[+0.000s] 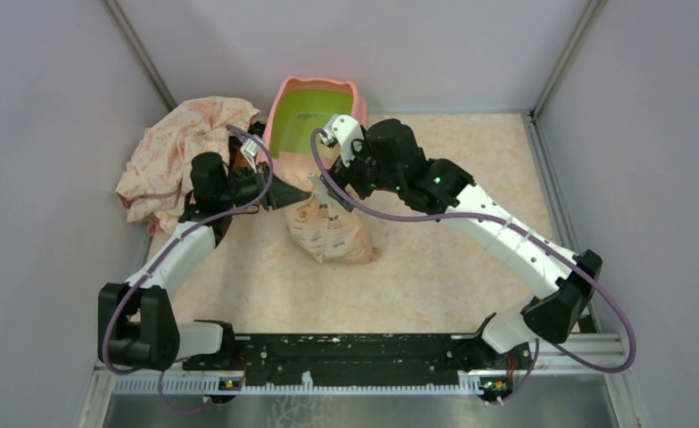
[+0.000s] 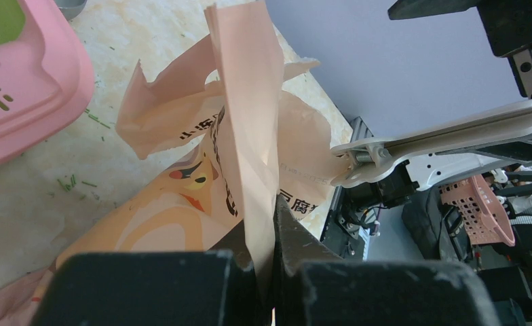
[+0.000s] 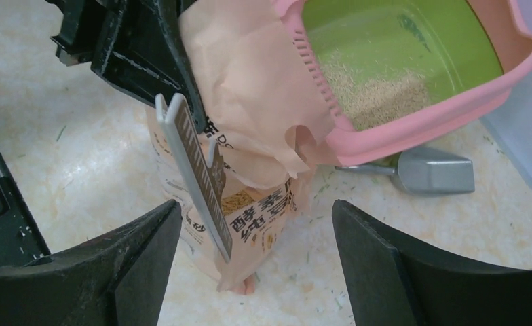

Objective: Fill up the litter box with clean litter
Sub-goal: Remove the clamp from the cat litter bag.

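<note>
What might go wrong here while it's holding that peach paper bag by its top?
The left gripper pinches only a thin, crumpled flap of the peach paper bag; it may tear or slip, spilling the contents on the table. The white plastic clip seems clamped on the bag's top, which could block pouring into the pink-rimmed green litter box.

Peach bag stands near litter box.

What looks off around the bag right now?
The peach bag is torn ragged at the top, a white clip hangs from its edge, and the left gripper holds one strip in shut jaws. Green flecks lie scattered on the table beside the litter box.
</note>
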You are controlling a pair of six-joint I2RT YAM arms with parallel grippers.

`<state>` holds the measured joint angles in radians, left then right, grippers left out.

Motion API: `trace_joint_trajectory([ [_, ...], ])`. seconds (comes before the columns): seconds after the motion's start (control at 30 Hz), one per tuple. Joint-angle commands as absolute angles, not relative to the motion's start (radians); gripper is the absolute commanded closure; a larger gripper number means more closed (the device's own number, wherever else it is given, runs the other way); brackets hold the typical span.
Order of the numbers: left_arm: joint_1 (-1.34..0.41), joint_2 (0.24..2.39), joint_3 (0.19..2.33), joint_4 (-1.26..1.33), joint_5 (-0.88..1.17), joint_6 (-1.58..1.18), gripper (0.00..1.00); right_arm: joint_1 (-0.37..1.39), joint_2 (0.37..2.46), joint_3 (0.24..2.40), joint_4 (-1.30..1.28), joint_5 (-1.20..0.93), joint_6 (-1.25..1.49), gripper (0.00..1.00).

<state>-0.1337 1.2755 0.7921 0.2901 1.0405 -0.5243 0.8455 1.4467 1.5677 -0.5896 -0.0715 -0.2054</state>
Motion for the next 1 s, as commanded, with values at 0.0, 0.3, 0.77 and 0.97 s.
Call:
trace_joint_trajectory([
  [0.0, -0.121, 1.233, 0.865, 0.423, 1.123, -0.572, 1.0, 0.882, 1.451, 1.644, -0.519, -0.123, -0.239, 0.18],
  [0.3, -0.12, 1.233, 0.863, 0.45, 1.138, -0.595, 1.0, 0.918, 1.478, 1.656, -0.543, -0.207, -0.25, 0.17],
  [0.77, -0.12, 1.213, 0.847, 0.489, 1.163, -0.626, 1.0, 0.912, 1.567, 1.667, -0.511, -0.179, -0.249, 1.0],
  [0.97, -0.12, 1.201, 0.838, 0.472, 1.164, -0.614, 1.0, 0.842, 1.45, 1.547, -0.433, -0.228, -0.205, 1.0],
])
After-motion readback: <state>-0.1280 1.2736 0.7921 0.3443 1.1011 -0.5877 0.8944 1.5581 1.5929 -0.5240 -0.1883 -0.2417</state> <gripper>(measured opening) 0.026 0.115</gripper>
